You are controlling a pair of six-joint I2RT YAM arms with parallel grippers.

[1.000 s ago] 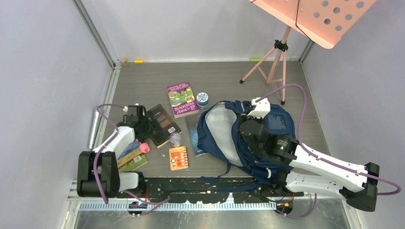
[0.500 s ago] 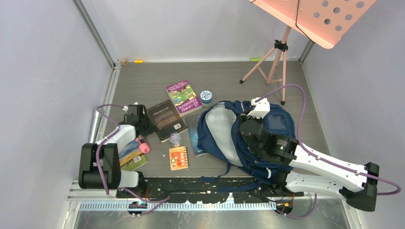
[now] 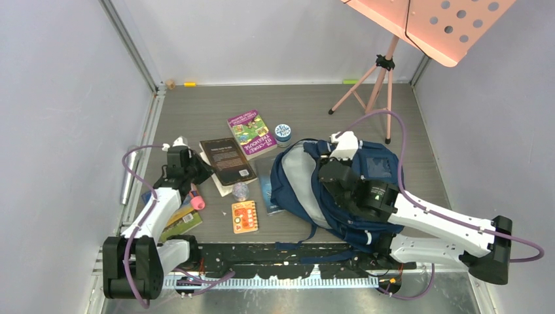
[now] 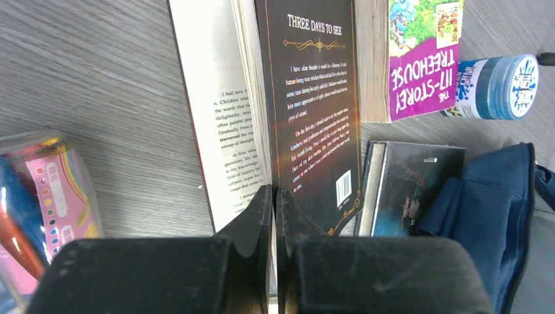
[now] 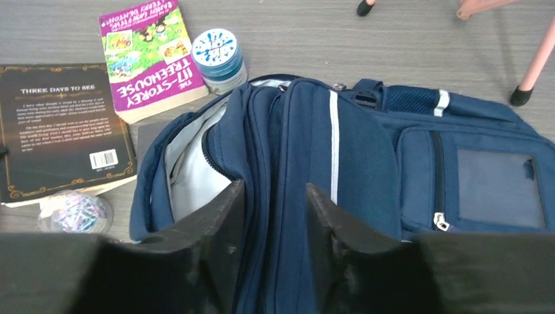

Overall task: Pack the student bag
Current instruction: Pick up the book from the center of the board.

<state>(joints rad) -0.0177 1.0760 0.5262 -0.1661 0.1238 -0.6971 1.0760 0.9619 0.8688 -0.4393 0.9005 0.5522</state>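
Observation:
The student bag [image 3: 383, 171] lies on its back at centre right, navy, its main zip gaping onto pale lining [image 5: 190, 170]. My right gripper [image 5: 275, 190] hovers over the bag's top edge, open, with a ridge of navy fabric running between its fingers. A black book [image 3: 227, 161] titled "Three Days to See" lies left of the bag. My left gripper [image 4: 273, 191] is shut on that black book [image 4: 314, 111] at its near edge, pinching the cover. The cover stands away from the printed pages [image 4: 222, 118].
A purple book [image 3: 250, 133] and a blue jar [image 3: 283, 133] lie behind the bag. A dark notebook [image 3: 268, 186], a clear ball of clips [image 3: 240, 190], an orange card [image 3: 244, 216] and a colourful pencil case [image 3: 190, 199] sit near the left arm. A pink music stand [image 3: 376, 85] rises at back right.
My left gripper closed on the black book, which shifted back and right with its cover parted from the pages. My right gripper's jaws parted over the bag's fabric.

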